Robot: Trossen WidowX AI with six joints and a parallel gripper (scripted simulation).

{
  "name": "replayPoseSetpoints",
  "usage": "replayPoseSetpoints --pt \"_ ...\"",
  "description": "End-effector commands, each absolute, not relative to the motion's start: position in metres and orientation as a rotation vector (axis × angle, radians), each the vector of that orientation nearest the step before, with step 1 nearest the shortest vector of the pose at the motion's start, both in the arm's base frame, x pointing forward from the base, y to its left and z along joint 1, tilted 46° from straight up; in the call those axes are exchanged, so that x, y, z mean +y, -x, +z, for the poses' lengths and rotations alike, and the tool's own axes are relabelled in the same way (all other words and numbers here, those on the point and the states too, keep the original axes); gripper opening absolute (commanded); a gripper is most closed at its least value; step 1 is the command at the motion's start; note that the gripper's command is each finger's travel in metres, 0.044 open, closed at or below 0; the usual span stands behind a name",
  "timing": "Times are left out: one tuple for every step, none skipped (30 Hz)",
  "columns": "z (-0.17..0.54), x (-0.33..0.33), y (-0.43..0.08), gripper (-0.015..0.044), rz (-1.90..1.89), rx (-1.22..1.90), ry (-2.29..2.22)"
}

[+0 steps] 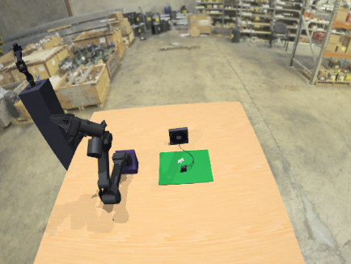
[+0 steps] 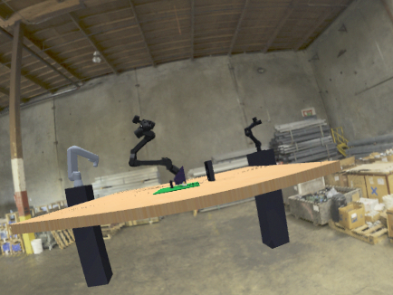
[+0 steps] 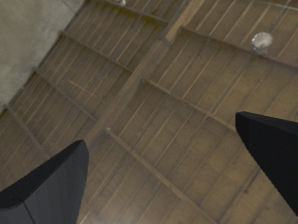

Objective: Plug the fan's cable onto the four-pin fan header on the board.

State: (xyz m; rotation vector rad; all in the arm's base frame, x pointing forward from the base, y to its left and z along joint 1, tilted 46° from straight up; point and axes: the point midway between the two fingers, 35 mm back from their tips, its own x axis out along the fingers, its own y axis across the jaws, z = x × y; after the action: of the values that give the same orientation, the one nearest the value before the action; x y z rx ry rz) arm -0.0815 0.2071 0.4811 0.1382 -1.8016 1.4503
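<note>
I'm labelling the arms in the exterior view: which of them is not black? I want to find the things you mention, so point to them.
The pale grey-blue arm (image 2: 73,164) on the dark pedestal at the left; its color sets it apart from the black ones.

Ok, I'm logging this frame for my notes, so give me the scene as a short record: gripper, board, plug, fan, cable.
gripper: black two-finger gripper, open, raised toward the ceiling
board: flat green rectangular board, on the wooden table
plug: small black block-shaped plug, over the board; seating cannot be told
fan: square black fan, standing beside the board
cable: thin dark cable, running from fan to plug
</note>
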Motion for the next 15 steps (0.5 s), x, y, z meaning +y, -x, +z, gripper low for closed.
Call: replayPoseSetpoints --pt "0.481 0.207 0.082 0.0426 1.450 -1.802 -0.138" --pt "0.481 0.207 0.082 0.0440 1.450 -1.802 -0.138" --pt "0.481 0.209 0.080 0.0440 1.455 -1.789 -0.135" --pt "0.481 0.216 0.076 0.0440 1.470 -1.750 -0.124" --pt "0.481 0.228 0.069 0.0440 1.491 -1.684 -0.107" --pt "0.480 0.242 0.059 0.0440 1.514 -1.605 -0.087" --pt "0.478 0.255 0.049 0.0440 1.532 -1.524 -0.068" --pt "0.476 0.268 0.039 0.0440 1.547 -1.444 -0.050" --pt "0.473 0.281 0.028 0.0440 1.557 -1.363 -0.032" --pt "0.469 0.293 0.017 0.0440 1.564 -1.283 -0.016" --pt "0.465 0.304 0.005 0.0440 1.567 -1.202 0.000" --pt "0.460 0.315 -0.007 0.0440 1.567 -1.122 0.015" --pt "0.454 0.325 -0.021 0.0440 1.558 -1.047 0.035" --pt "0.447 0.333 -0.034 0.0440 1.547 -0.974 0.053" --pt "0.440 0.341 -0.048 0.0440 1.533 -0.901 0.071"
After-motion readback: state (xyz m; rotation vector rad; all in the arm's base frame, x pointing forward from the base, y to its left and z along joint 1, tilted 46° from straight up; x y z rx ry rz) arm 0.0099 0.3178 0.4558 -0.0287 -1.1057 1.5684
